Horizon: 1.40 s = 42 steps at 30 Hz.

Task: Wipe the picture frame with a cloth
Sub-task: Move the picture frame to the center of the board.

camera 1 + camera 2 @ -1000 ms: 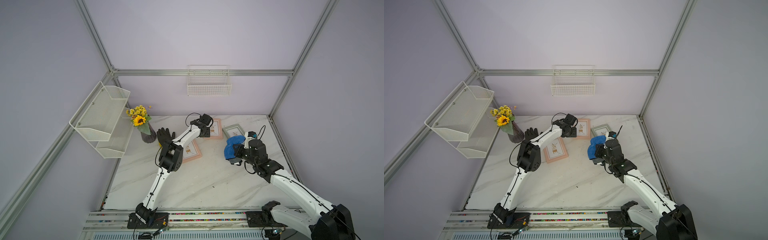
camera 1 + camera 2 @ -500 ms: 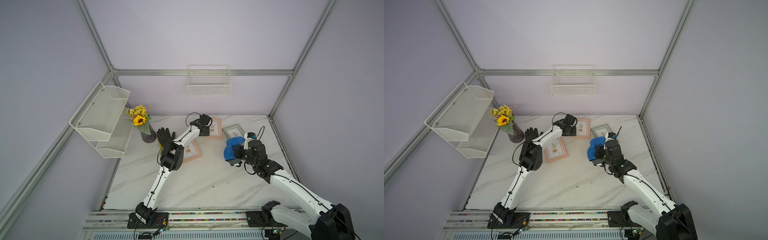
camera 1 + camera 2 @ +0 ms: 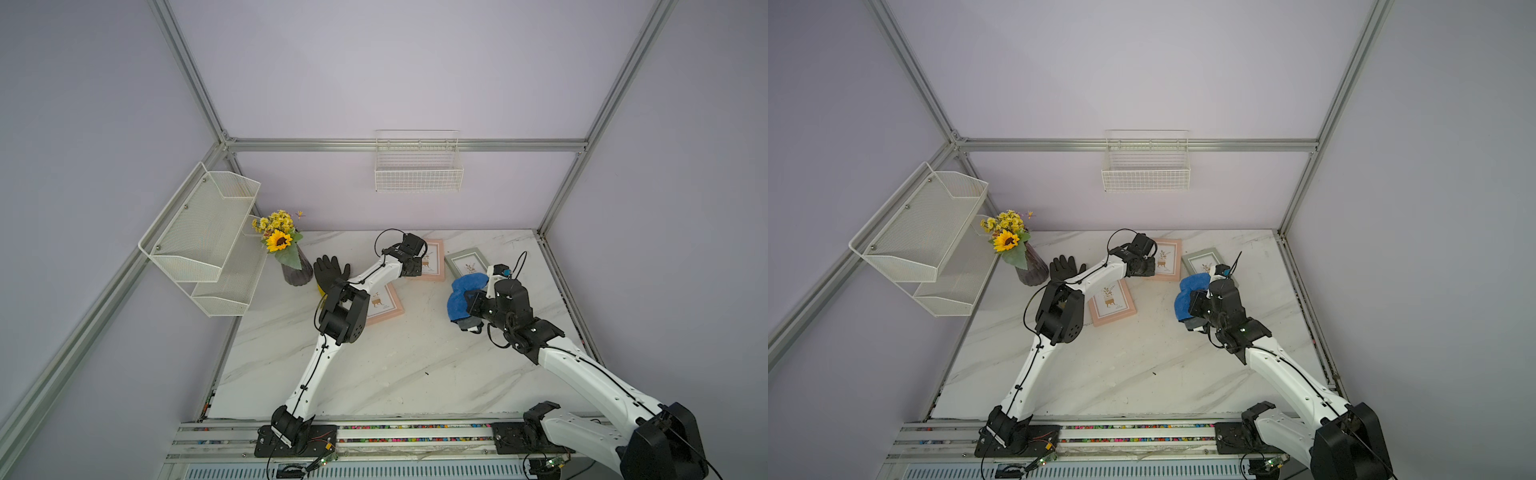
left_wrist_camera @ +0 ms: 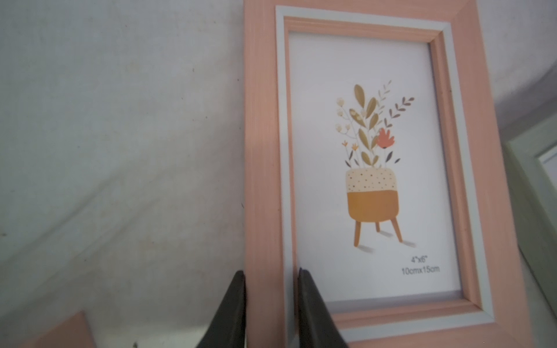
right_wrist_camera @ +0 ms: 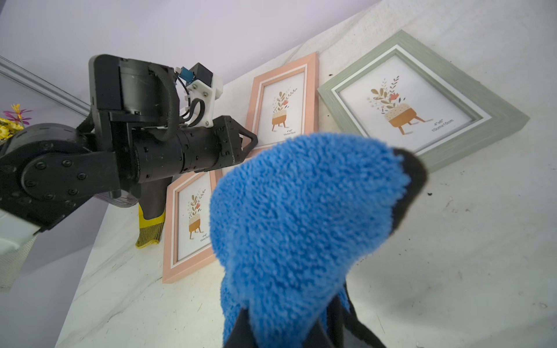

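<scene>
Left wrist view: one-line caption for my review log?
Left end effector grips the side rail of a pink picture frame on the marble table.

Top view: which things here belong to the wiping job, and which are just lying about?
Job: blue cloth, held by right gripper; far pink frame, gripped by left gripper.
Lying about: near pink frame, green frame, black glove, flower vase, wire basket, mesh shelves.

- left hand is clamped across the side rail of the rear frame;
- front frame lies on the surface in front of that hand, partly under its arm;
- glove lies to its left, vase farther left;
- turned frame lies to its right, just beyond the right hand;
- cloth sits bunched in the right hand, between it and the turned frame
</scene>
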Available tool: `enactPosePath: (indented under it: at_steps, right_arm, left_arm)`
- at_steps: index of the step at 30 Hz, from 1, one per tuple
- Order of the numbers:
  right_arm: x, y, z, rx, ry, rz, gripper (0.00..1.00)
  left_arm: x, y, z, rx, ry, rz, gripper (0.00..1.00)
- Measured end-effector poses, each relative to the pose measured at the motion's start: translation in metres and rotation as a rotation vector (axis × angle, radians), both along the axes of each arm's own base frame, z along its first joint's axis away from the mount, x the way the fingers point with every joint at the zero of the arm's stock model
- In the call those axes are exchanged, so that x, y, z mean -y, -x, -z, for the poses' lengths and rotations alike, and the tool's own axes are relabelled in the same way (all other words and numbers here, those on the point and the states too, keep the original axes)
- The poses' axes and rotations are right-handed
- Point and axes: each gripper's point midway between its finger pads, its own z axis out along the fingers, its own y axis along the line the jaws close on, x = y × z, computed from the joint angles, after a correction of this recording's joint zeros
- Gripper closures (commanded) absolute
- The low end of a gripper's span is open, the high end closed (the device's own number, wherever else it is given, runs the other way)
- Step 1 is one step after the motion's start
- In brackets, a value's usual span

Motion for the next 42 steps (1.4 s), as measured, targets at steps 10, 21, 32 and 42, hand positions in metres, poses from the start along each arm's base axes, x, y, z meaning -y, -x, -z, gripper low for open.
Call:
enactPosePath:
  at_steps: [10,21,32,42]
  right_arm:
    - [0.009,-0.01,0.011,-0.031,0.047,0.061,0.91]
    - [0.014,-0.018,0.057,-0.147,0.125,0.095,0.91]
    - [-0.002,-0.031,0.092,-0.254,0.152,0.033,0.91]
    - [-0.013,-0.048,0.087,-0.254,0.149,0.011,0.9]
  left_arm:
    - [0.005,0.09,0.002,-0.09,-0.044,0.018,0.8]
    - [0.004,0.185,0.005,-0.153,-0.031,0.031,0.8]
    - [0.001,0.218,-0.003,-0.198,-0.041,0.046,0.6]
    - [0.008,0.135,-0.056,-0.092,0.02,0.016,0.55]
